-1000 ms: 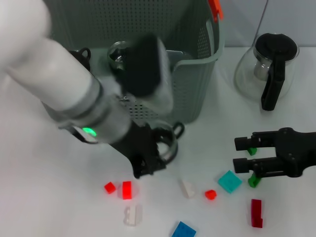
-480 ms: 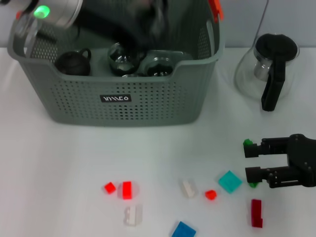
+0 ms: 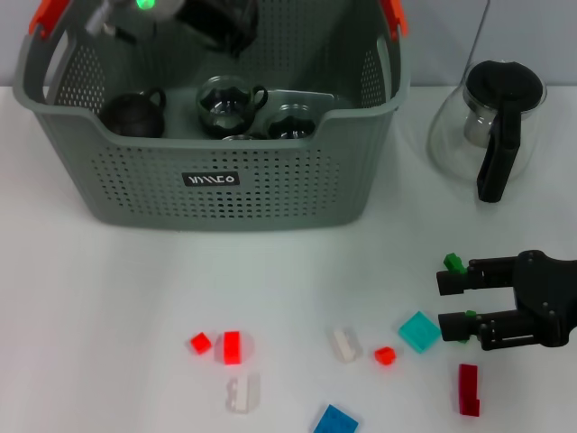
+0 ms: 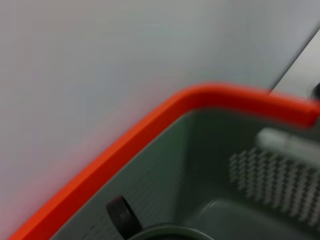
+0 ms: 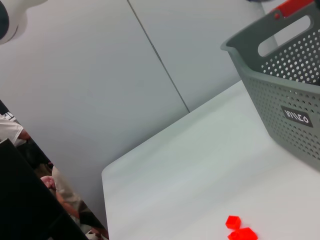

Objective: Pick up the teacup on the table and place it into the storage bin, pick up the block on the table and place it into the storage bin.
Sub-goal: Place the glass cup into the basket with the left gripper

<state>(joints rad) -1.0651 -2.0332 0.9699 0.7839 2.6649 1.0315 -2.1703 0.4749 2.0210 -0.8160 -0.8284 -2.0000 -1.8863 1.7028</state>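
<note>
The grey-green storage bin stands at the back left of the table. It holds a dark teacup and two glass teacups. My left gripper hangs over the inside of the bin. The left wrist view shows the bin's orange rim from close by. My right gripper is open low over the table at the right, with a green block by its far finger and another green piece at its near finger. A teal block lies just left of it.
A glass jug with a black handle stands at the back right. Loose blocks lie along the front: red, white, small red, blue, dark red. The right wrist view shows the bin and red blocks.
My left arm, which held a glass teacup low in front of the bin, rose over the bin and is still above its inside. My right gripper shifted slightly near the green block.
</note>
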